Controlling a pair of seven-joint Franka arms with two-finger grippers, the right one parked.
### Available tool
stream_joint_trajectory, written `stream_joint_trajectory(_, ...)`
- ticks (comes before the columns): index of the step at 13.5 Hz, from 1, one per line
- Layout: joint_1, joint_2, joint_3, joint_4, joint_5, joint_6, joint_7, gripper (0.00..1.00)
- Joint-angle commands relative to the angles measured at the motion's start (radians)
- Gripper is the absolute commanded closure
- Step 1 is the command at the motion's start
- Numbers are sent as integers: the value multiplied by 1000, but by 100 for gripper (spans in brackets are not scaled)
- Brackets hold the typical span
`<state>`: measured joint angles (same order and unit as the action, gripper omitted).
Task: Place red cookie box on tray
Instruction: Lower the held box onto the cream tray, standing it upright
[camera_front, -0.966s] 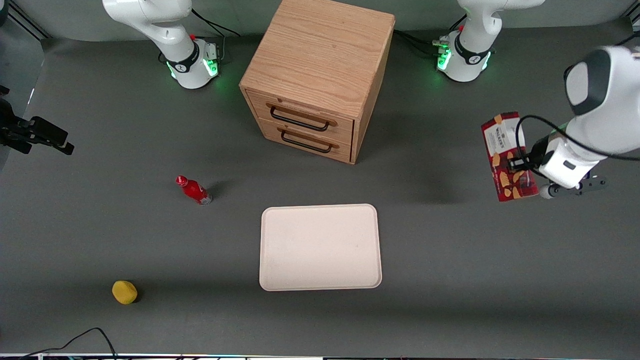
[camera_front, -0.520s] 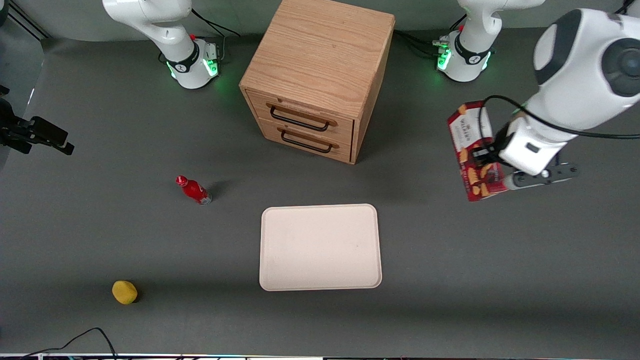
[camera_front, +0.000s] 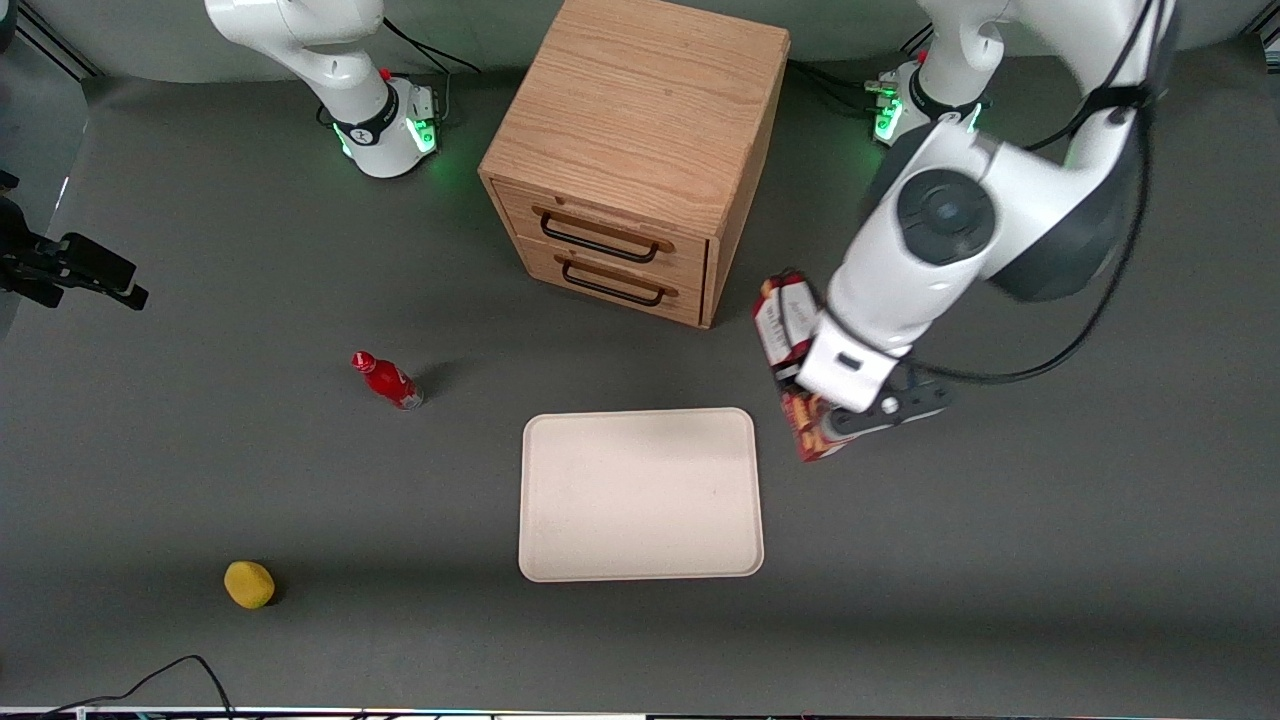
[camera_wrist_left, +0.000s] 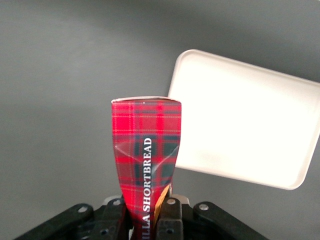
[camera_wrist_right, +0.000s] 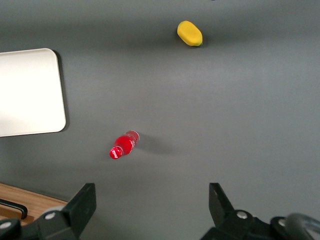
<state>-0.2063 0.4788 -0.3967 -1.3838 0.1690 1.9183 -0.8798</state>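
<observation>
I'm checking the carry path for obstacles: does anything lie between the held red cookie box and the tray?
No. The front view shows only bare table between the red cookie box, held in the gripper, and the tray.

The gripper (camera_front: 800, 385) now hangs just beside the tray (camera_front: 640, 495), at the tray's edge toward the working arm's end of the table; a second ago it was well out toward that end. The red cookie box (camera_front: 783, 318) travels with it, clamped between the fingers (camera_wrist_left: 167, 212), its plaid end past the fingertips, now close to the tray's rim.
</observation>
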Motion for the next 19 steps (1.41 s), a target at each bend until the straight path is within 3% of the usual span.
stream_joint_trajectory(1, -82, 154, 7, 140, 130, 56, -102, 87)
stream_joint_trajectory(4, -94, 260, 15, 147, 210, 210, -278, 86)
stream_joint_trajectory(10, -137, 403, 16, 221, 363, 223, -459, 86)
stream_joint_trajectory(19, -197, 478, 15, 235, 491, 248, -455, 86)
